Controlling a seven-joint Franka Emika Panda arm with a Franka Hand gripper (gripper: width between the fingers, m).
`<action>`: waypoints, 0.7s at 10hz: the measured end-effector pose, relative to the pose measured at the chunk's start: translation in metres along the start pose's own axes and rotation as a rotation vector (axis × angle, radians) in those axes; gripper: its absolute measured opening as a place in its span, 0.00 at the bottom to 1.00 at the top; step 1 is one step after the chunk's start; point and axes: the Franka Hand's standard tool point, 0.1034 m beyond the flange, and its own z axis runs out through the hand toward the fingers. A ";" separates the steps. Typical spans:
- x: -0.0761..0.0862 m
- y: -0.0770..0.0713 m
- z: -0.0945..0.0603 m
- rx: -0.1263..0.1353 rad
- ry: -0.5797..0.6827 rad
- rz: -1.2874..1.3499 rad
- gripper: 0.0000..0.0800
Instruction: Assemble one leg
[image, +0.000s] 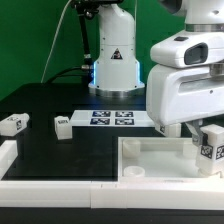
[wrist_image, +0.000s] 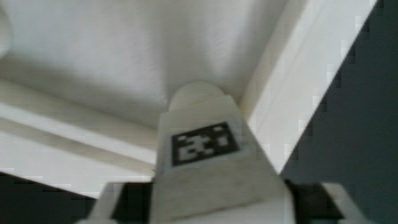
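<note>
My gripper (image: 206, 136) is shut on one leg (image: 211, 148), a stubby white block with a black-and-white tag. It holds the leg at the exterior view's right end of the white tray-like tabletop (image: 150, 158), down inside the rim. In the wrist view the leg (wrist_image: 210, 135) sits between the dark fingers (wrist_image: 128, 205), pointing into a corner of the tabletop (wrist_image: 71, 60) beside its raised rim (wrist_image: 299, 70). Two more legs lie on the black table at the exterior view's left, one (image: 12, 124) at the edge and one (image: 62, 126) further in.
The marker board (image: 112, 118) lies flat behind the tabletop, in front of the robot base (image: 114, 60). A white raised border (image: 40, 185) runs along the front and left of the black table. A small white round socket sits inside the tabletop's front left corner.
</note>
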 end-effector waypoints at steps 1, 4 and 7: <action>0.000 0.000 0.000 0.001 0.001 0.092 0.36; 0.000 0.002 0.001 0.009 0.000 0.572 0.36; 0.003 0.004 0.001 0.015 0.034 1.038 0.36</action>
